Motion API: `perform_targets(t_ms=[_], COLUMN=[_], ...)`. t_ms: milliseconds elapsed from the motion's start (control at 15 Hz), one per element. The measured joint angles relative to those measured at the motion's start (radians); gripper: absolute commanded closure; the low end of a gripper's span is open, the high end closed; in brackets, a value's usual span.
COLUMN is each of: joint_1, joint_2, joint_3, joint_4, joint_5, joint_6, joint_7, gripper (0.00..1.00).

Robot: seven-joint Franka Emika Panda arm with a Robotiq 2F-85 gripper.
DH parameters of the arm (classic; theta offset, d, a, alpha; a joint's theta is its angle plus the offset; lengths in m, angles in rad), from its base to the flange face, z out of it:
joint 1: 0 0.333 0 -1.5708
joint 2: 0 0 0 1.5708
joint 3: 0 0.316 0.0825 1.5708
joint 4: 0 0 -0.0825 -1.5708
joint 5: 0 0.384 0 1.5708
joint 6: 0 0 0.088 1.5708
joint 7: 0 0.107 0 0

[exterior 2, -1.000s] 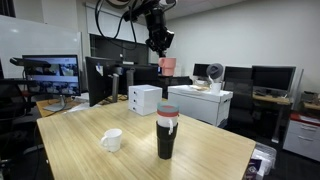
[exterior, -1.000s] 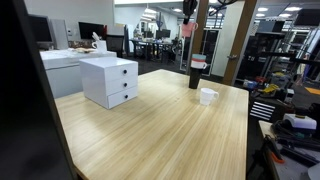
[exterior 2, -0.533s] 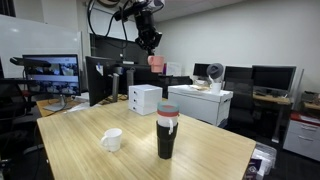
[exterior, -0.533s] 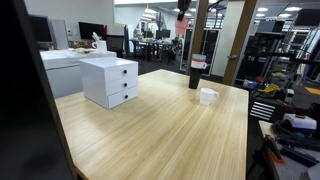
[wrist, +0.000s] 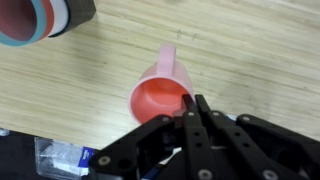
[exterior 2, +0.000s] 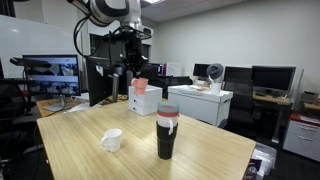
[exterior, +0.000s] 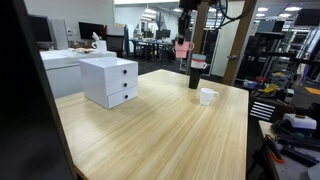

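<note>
Above wooden table [wrist: 250, 50], gripper [wrist: 192, 104] jaws closed tight, pinching rim of pink mug [wrist: 160, 95]; mug hangs below.

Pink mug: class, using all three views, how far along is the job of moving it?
Done: the gripper is shut on the rim of the pink mug, which is off the wooden table. In hand: it hangs above the tabletop. Left: it is not yet set down; the white mug and black tumbler stand apart.

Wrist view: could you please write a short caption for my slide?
Shut gripper holds a pink mug by its rim above the wooden table, near a tumbler.
</note>
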State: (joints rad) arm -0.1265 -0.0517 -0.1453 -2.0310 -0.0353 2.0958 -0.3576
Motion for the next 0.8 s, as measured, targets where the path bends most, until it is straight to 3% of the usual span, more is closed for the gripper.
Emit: perform_targets(t_ms=[533,800], joint_1=[-0.002,-0.006], joint_2=[-0.012,-0.012], joint_3=[-0.007,-0.016], joint_4=[-0.284,-0.396], joint_5=[-0.006,-0.061], joint_6=[0.342,0.490], joint_7=[0.016,0.078], gripper=[0.96,0.96])
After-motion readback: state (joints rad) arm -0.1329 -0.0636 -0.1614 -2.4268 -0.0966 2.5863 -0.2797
